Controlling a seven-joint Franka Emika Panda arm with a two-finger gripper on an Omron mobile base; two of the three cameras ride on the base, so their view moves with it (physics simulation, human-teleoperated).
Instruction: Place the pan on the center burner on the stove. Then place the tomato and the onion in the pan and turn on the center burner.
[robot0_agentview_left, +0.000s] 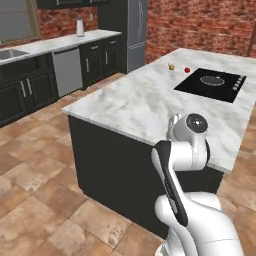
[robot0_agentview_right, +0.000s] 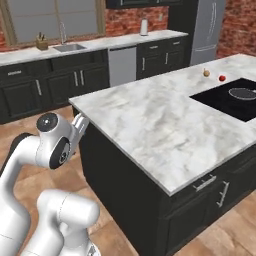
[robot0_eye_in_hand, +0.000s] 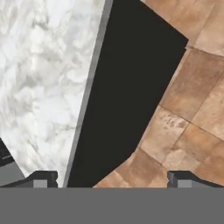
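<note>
1. Brick walls and dark cabinets ring a kitchen with a terracotta tile floor (robot0_agentview_left: 35, 170), open on the island's near side.
2. White marble surface (robot0_agentview_left: 140, 100) tops the dark island; its near edge overhangs the black side panel in the hand view.
3. At the far end, the stove (robot0_agentview_left: 212, 85) carries the pan (robot0_agentview_left: 212, 79) on the center burner.
4. Beside the stove lie the tomato (robot0_agentview_left: 187, 70) and the onion (robot0_agentview_left: 171, 66), slightly apart.
5. Fingers (robot0_eye_in_hand: 46, 179) stand wide apart, empty, over the island's edge.

Your two base cameras look forward and down from behind, sharing the marble island (robot0_agentview_left: 135, 100); your hand camera hangs close over its edge.
</note>
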